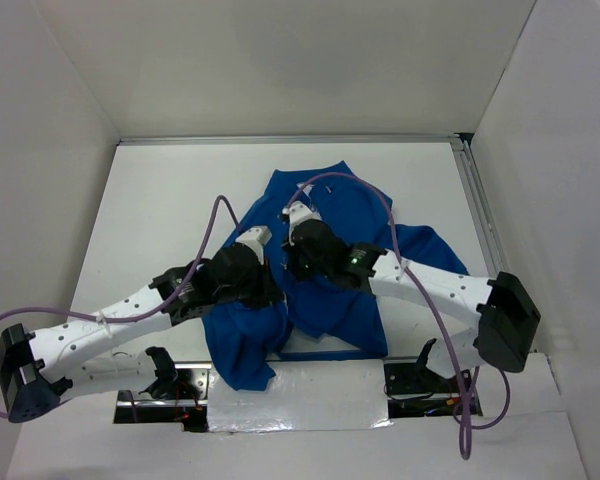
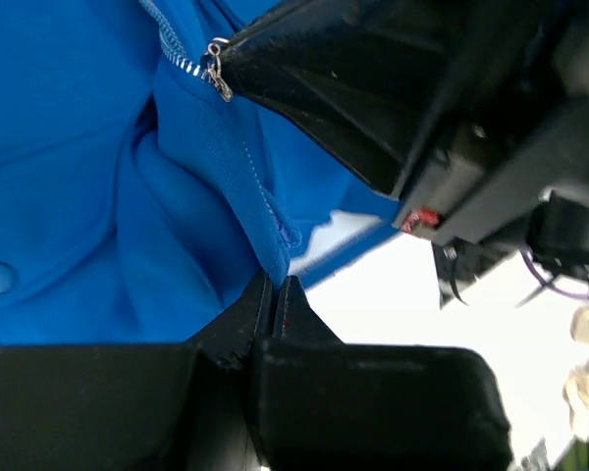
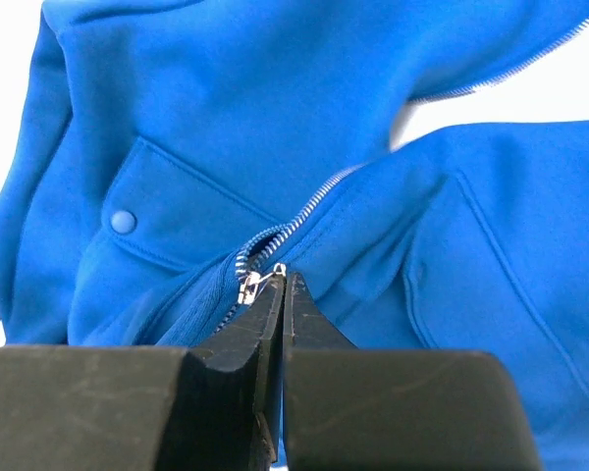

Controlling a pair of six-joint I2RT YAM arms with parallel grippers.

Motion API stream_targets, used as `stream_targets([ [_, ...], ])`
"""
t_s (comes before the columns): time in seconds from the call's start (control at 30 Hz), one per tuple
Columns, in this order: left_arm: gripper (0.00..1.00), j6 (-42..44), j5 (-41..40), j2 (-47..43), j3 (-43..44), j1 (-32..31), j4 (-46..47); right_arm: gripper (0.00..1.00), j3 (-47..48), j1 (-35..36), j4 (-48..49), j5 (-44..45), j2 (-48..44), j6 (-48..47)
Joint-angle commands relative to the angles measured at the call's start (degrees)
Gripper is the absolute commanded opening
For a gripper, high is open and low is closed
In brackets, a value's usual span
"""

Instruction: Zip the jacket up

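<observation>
One jacket (image 1: 332, 198), two arms, two grippers. You saw the blue jacket lying rumpled at the centre of the top view, collar toward the upper edge of the frame, one sleeve trailing right and a fold of cloth hanging toward the lower left. The left arm (image 1: 100, 325) entered from the lower left and the right arm (image 1: 430, 285) from the lower right; both met over the middle of the garment.

In the right wrist view, the right gripper (image 3: 281, 279) was pressed shut, its tips nipping the single zipper pull (image 3: 250, 286). One line of pale zipper teeth (image 3: 304, 221) ran up and to the right from there. One round snap button (image 3: 124, 221) sat on a pocket at the left of the frame.

In the left wrist view, the left gripper (image 2: 277, 287) was clamped closed on a fold of the jacket's front edge at lower centre. The same pull appeared at the upper left, against the tip of the other gripper's black finger.

Two purple cables (image 1: 217, 205) looped above the arms. The table (image 1: 170, 200) was white and matte. Plain white walls (image 1: 280, 60) enclosed it on three sides, and a metal rail (image 1: 475, 200) edged its right side.
</observation>
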Motion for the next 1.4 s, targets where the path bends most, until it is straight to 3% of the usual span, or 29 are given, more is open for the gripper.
stream_targets([
  [0.0,0.0,-1.95,14.21,-3.95,0.1,-4.98,-8.82,0.0,6.69,-12.96,7.32,15.9,8.09,-5.8],
  [0.13,0.0,-2.39,15.09,-6.24,-0.17,-5.6,-11.8,0.0,14.0,-18.16,6.53,14.94,15.58,-5.89],
  [0.23,0.0,-2.4,14.65,-7.56,-0.52,-5.6,-13.04,0.0,11.3,-18.53,6.17,9.85,12.72,-5.02],
  [0.33,0.0,-2.48,11.07,-8.27,-0.17,-5.51,-15.32,0.0,1.05,-15.12,6.79,-0.95,4.04,-4.22],
  [0.57,0.0,-2.22,7.7,-6.68,-0.52,-1.82,-14.9,0.0,-7.52,-3.24,-0.15,-16.08,-10.58,0.16],
  [0.63,0.0,-1.6,8.84,-7.12,-1.13,-1.03,-13.06,0.0,-7.79,-1.22,-0.59,-20.83,-10.68,1.66],
  [0.8,0.0,-2.48,10.34,-9.66,-2.45,-1.03,-12.34,0.0,-4.72,7.91,-1.54,-21.73,-7.53,2.98],
  [0.93,0.0,-3.53,8.94,-11.43,-2.45,-0.94,-14.54,0.0,-4.61,9.77,-3.14,-23.47,-7.16,4.38],
  [1.3,0.0,-5.47,6.47,-9.5,-3.42,-0.94,-16.12,0.0,-4.45,9.69,4.42,-51.66,-7.87,2.99],
  [1.37,0.0,-5.12,7.09,-9.67,-3.94,-0.94,-15.6,0.0,-5.59,9.43,5.65,-51.7,-8.74,3.07],
])
